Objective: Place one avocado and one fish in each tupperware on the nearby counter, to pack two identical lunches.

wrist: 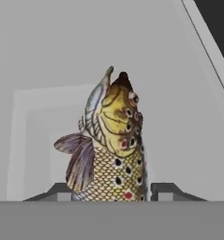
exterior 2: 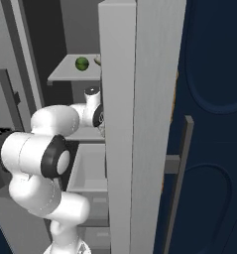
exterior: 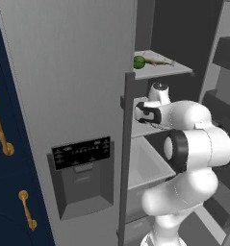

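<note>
A speckled yellow-brown fish fills the middle of the hand view, head pointing away. My gripper is shut on the fish, one dark tip pressed to each flank. The arm reaches into the open fridge at the middle shelf. On the shelf above lie a round green avocado and a second pale fish, side by side. The tupperware and the counter are out of view.
The grey fridge door with its dispenser panel stands close on the left. The other door blocks the right side. A pale drawer sits below the hand. Door racks line the far right. Navy cabinets flank the fridge.
</note>
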You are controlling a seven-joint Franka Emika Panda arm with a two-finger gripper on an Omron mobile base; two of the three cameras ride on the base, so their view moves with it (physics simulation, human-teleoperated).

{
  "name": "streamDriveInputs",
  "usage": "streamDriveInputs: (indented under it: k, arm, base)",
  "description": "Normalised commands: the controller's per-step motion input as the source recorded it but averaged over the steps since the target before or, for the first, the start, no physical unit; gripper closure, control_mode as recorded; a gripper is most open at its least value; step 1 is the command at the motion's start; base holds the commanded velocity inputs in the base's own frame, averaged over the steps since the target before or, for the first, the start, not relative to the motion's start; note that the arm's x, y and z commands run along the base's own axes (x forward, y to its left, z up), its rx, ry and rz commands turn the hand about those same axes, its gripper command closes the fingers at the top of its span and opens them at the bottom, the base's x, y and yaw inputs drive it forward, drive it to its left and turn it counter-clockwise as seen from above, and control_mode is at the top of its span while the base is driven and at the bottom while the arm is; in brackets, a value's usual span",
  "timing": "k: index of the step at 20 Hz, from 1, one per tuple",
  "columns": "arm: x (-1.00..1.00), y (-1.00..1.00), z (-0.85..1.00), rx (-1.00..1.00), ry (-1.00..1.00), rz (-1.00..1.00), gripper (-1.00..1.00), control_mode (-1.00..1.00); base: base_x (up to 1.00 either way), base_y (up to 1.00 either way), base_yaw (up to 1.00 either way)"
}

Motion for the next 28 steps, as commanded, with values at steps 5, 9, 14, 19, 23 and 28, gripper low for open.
streamDriveInputs:
  k: [5, 9, 14, 19, 23, 28]
  arm:
    - [-1.00, 0.25, 0.10, 0.01, 0.01, 0.01, 1.00, -1.00]
    - [-1.00, -0.01, 0.68, 0.05, 0.00, 0.00, 1.00, -1.00]
    - [-1.00, -0.02, 0.67, 0.05, -0.01, 0.00, 1.00, -1.00]
    - [-1.00, 0.00, 0.05, 0.00, 0.00, 0.00, 1.00, -1.00]
    - [-0.25, 0.00, -0.04, 0.00, 0.00, 0.00, 1.00, 1.00]
    - [0.00, 0.00, 0.00, 0.00, 0.00, 0.00, 1.00, 1.00]
  base:
    - [0.00, 0.00, 0.00]
    - [0.00, 0.00, 0.00]
    - [0.00, 0.00, 0.00]
    - [0.00, 0.00, 0.00]
    - [-0.75, 0.07, 0.01]
    - [-0.98, 0.65, 0.33]
